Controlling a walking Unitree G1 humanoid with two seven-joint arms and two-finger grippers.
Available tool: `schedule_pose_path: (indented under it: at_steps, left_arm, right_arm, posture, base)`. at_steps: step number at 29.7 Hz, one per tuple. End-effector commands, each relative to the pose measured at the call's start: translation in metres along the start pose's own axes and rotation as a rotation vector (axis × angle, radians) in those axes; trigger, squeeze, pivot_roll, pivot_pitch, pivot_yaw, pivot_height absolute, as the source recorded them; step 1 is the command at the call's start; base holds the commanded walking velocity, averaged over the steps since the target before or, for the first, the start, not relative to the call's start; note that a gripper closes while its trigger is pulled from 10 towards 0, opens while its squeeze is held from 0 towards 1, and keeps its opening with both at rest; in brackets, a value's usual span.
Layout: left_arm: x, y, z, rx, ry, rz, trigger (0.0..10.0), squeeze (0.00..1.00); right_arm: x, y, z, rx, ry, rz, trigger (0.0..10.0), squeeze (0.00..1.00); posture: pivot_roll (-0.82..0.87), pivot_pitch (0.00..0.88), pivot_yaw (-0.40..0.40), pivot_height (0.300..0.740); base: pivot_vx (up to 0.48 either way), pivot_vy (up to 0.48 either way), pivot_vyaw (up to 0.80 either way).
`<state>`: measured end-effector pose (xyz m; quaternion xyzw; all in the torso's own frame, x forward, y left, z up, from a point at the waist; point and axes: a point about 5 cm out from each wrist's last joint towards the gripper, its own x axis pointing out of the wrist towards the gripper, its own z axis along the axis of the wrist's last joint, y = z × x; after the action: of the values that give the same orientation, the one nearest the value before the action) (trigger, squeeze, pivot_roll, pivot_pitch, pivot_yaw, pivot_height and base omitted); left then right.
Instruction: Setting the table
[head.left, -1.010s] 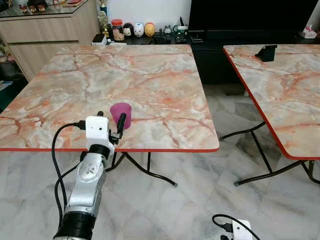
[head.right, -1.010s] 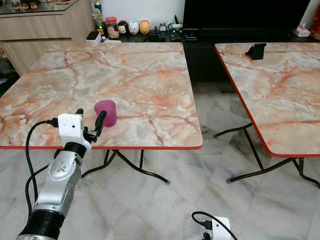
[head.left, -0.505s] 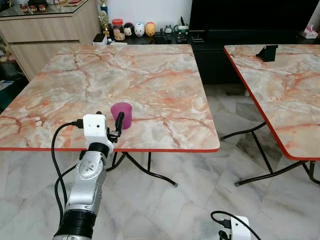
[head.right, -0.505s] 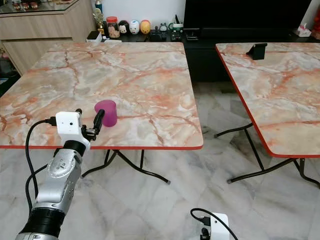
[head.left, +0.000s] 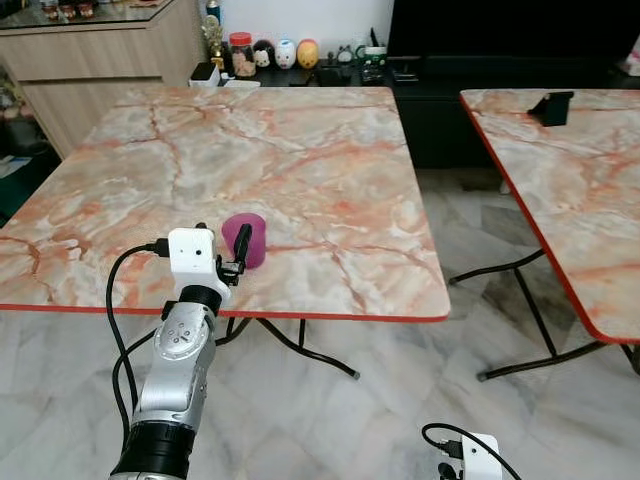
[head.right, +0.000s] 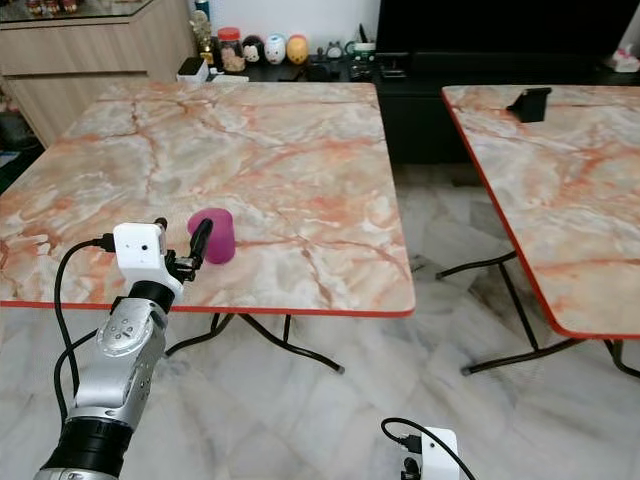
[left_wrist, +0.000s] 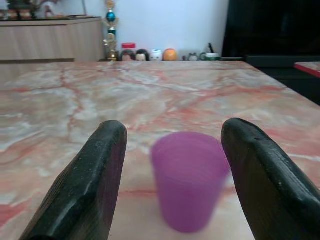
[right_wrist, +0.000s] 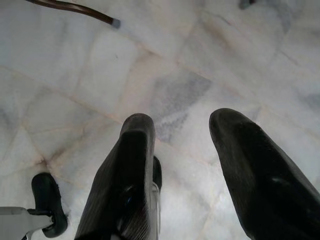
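Purple cup: stood upright near the near edge of the marble table; no label or writing can be read. Left gripper: fingers held apart, just short of the cup. Right gripper: hung low over the floor, fingers apart.

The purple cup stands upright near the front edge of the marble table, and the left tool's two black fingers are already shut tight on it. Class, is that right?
Not quite. The purple cup does stand upright near the front edge of the marble table, but the left tool is open: the left wrist view shows its fingers spread to either side of the cup, with gaps between.
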<state>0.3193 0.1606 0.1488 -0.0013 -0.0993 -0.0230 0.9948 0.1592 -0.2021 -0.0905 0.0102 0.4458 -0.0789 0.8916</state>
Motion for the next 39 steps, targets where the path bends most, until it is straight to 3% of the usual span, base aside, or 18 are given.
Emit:
schedule_pose_path:
  at_steps: [1, 14, 22, 25, 26, 29, 36, 37, 39]
  left_arm:
    - [0.001, 0.002, 0.006, 0.004, -0.017, -0.003, 10.0, 0.0]
    - [0.004, 0.0, 0.016, -0.012, -0.049, -0.017, 10.0, 0.0]
    - [0.013, -0.009, 0.017, -0.087, 0.039, -0.2, 10.0, 0.0]
    - [0.016, -0.011, 0.016, -0.109, 0.102, -0.281, 10.0, 0.0]
    - [0.016, -0.013, 0.011, -0.12, 0.164, -0.315, 10.0, 0.0]
    - [0.016, -0.016, 0.007, -0.076, 0.189, -0.364, 10.0, 0.0]
    - [0.036, -0.014, 0.02, -0.189, 0.182, -0.276, 10.0, 0.0]
    - [0.04, -0.013, 0.022, -0.201, 0.176, -0.255, 10.0, 0.02]
    - [0.05, -0.015, 0.029, -0.241, 0.157, -0.22, 10.0, 0.3]
  right_arm:
    - [0.0, 0.001, -0.001, 0.006, 0.003, 0.0, 10.0, 0.0]
    - [-0.001, 0.002, -0.003, 0.006, 0.013, 0.002, 10.0, 0.0]
    - [-0.001, 0.001, -0.006, 0.005, 0.022, 0.001, 10.0, 0.0]
    - [-0.001, 0.002, -0.006, 0.004, 0.027, 0.002, 10.0, 0.0]
    - [-0.001, 0.002, -0.006, 0.003, 0.028, 0.004, 10.0, 0.0]
    - [-0.001, 0.003, -0.006, 0.002, 0.029, 0.005, 10.0, 0.0]
    - [-0.001, 0.004, -0.007, 0.0, 0.034, 0.009, 10.0, 0.0]
    - [-0.001, 0.004, -0.007, -0.001, 0.035, 0.009, 10.0, 0.0]
    - [-0.001, 0.005, -0.007, -0.003, 0.037, 0.011, 10.0, 0.0]
  posture:
    - [0.05, 0.0, 0.012, 0.74]
    - [0.05, 0.0, 0.01, 0.74]
    - [0.05, 0.0, 0.01, 0.74]
    - [0.05, 0.0, 0.012, 0.74]
    - [0.05, 0.0, 0.012, 0.74]
    - [0.05, 0.0, 0.012, 0.74]
    - [0.05, 0.0, 0.011, 0.74]
    - [0.05, 0.0, 0.012, 0.74]
    - [0.05, 0.0, 0.012, 0.74]
  base:
    - [0.274, 0.0, 0.0]
    - [0.063, 0.0, 0.0]
    - [0.0, 0.0, 0.0]
    - [0.0, 0.0, 0.0]
    - [0.0, 0.0, 0.0]
    - [0.0, 0.0, 0.0]
    - [0.0, 0.0, 0.0]
    - [0.0, 0.0, 0.0]
    - [0.0, 0.0, 0.0]
